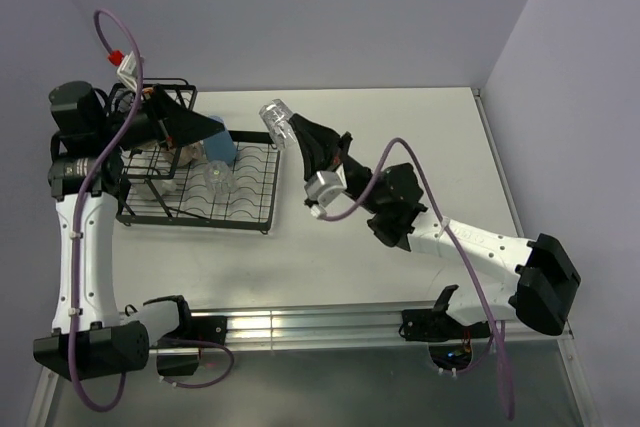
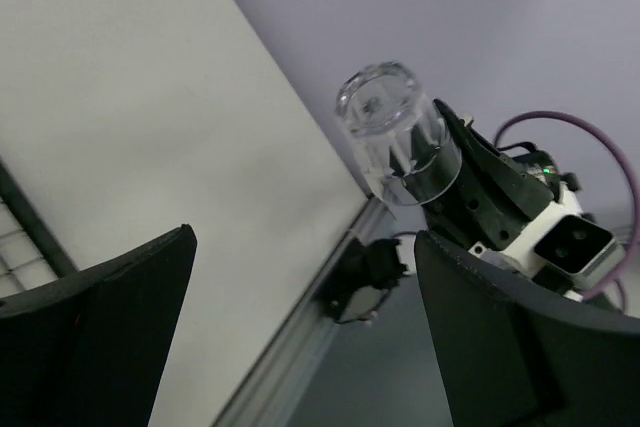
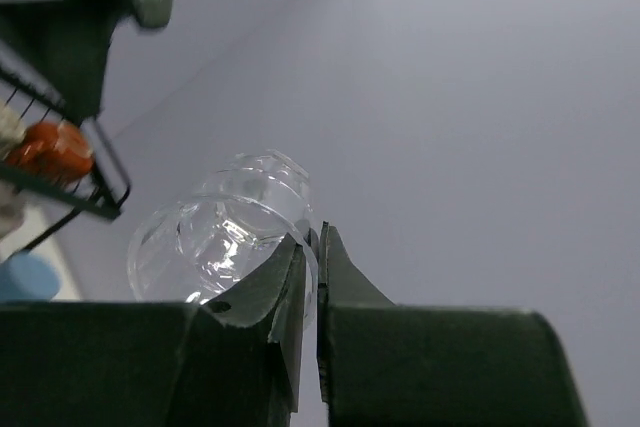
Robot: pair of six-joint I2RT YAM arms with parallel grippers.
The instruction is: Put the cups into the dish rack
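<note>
A clear glass (image 1: 275,119) is gripped by the right hand (image 1: 298,133). Its fingers (image 3: 262,292) are pinched almost together on the wall of the glass at the rim, one inside the mouth and one outside. The glass is held clear of the desk (image 1: 400,127), tilted with its base uppermost. In the top view it is seen just beside the right edge of the dish rack (image 1: 250,197) (whether it is over the wires or just outside them cannot be told).

The left hand (image 1: 200,132) is reached over the rack near the taller basket section. Its jaws are spread fully wide and nothing is held between them. In the left wrist view the desk and the far glass are seen between its two dark fingers (image 2: 110,327).

The rack is set on the far left part of the desk. On its slotted tray a blue tumbler (image 1: 224,150) is seen just beside the left hand, and a second clear glass (image 1: 215,177) is rested on the wires near it. In the right wrist view an orange-red thing (image 3: 50,147) is seen inside a corner of the rack, too blurred to be named.
</note>
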